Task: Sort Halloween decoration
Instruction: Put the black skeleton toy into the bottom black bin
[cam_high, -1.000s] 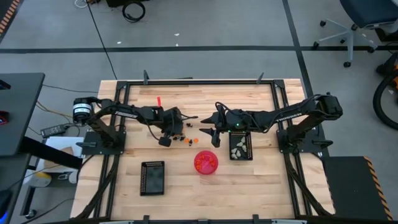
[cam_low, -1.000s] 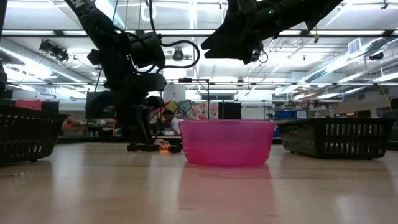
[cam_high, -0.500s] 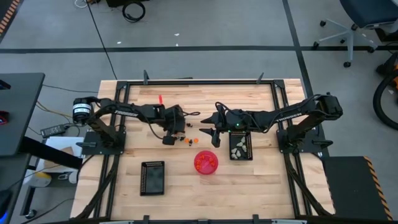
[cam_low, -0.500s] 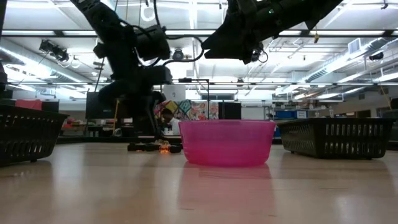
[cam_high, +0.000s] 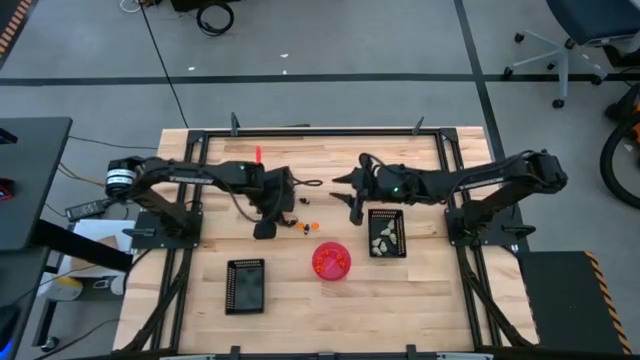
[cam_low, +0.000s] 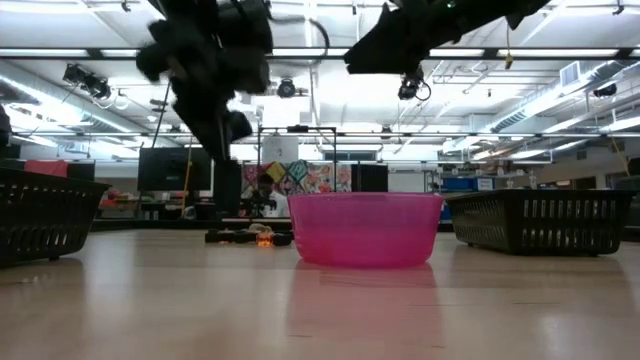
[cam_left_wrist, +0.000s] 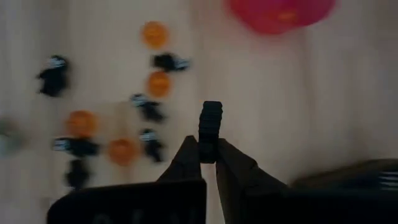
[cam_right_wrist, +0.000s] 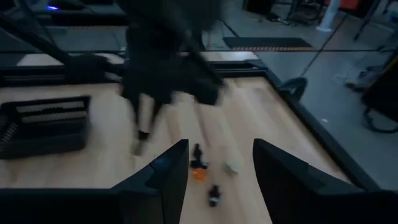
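Observation:
Several tiny orange and black Halloween decoration pieces (cam_left_wrist: 148, 107) lie loose on the wooden table (cam_high: 420, 290), also seen in the high view (cam_high: 300, 215). My left gripper (cam_left_wrist: 208, 158) hangs above them, shut on one black piece (cam_left_wrist: 210, 121); in the low view it is well above the table (cam_low: 232, 125). Farther right, my right gripper (cam_right_wrist: 214, 168) hovers open, nothing between its fingers, above the table near the pile (cam_high: 347, 195). The pink bowl (cam_high: 331, 260) stands near the pile. My left gripper pinches the small black piece by its near end (cam_left_wrist: 209, 149) between its two fingertips. The fingers slant down from above. The rest of the piece sticks out past the tips, clear of the table.
A black grid tray (cam_high: 246, 285) stands at the near left. A second tray (cam_high: 386, 232) holding pale pieces stands right of the bowl. Black frame rails (cam_high: 300, 131) border the table. Bare wood lies along the near edge.
My left gripper has risen from the pile and rolled, staying shut, and the black piece has come up clear of the table with it. My right gripper has lifted a little and drawn back toward the table's right, still open.

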